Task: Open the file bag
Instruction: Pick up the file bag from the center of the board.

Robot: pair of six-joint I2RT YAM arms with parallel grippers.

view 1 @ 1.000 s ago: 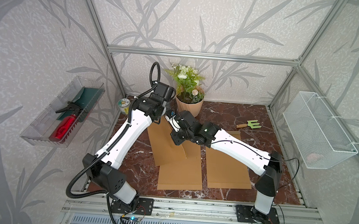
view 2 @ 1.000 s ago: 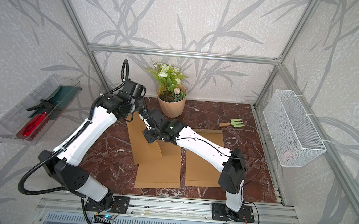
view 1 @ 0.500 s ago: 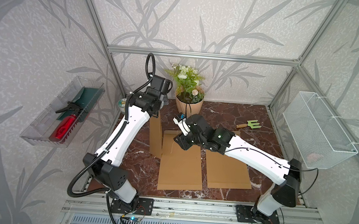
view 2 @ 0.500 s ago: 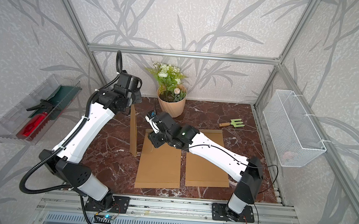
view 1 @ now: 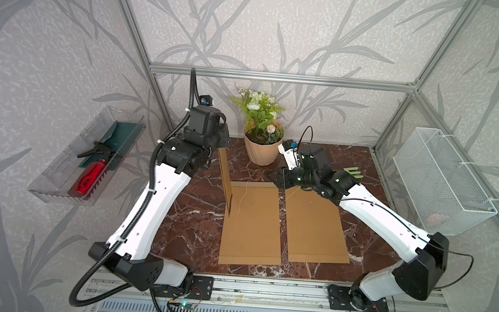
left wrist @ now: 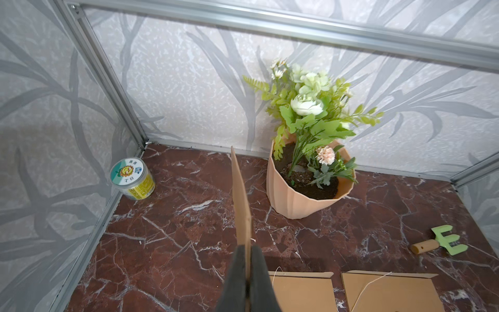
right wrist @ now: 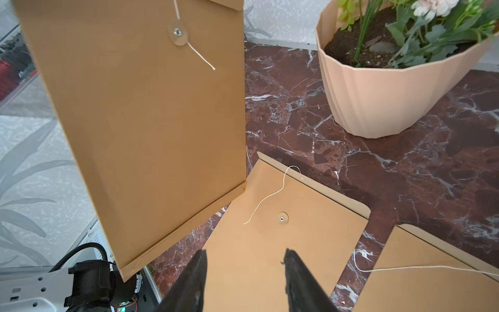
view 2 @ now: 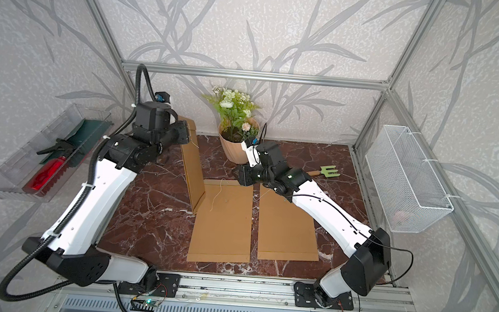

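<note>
Fingers (right wrist: 299, 281) of the right gripper (right wrist: 244, 254) stood apart, gripping nothing, over the far end of a flat brown paper envelope (view 1: 252, 224) at frame centre in both top views. Its white string (right wrist: 267, 197) lay loose. A second flat brown envelope (view 1: 315, 226) lay just right of it. Farther back, left of centre, the left gripper (left wrist: 247, 267) was clamped on the brown kraft file bag (view 2: 193, 170), which stood upright on edge. Beyond stood a peach ribbed flowerpot (view 1: 262, 151).

Pale grey walls (view 1: 282, 28) printed with leaf shapes enclose a dark red marble counter (view 1: 194, 219). Aluminium rails (view 1: 278, 77) frame them. The side walls carry a wire basket (view 1: 441, 178) and a clear tray (view 1: 59, 163).
</note>
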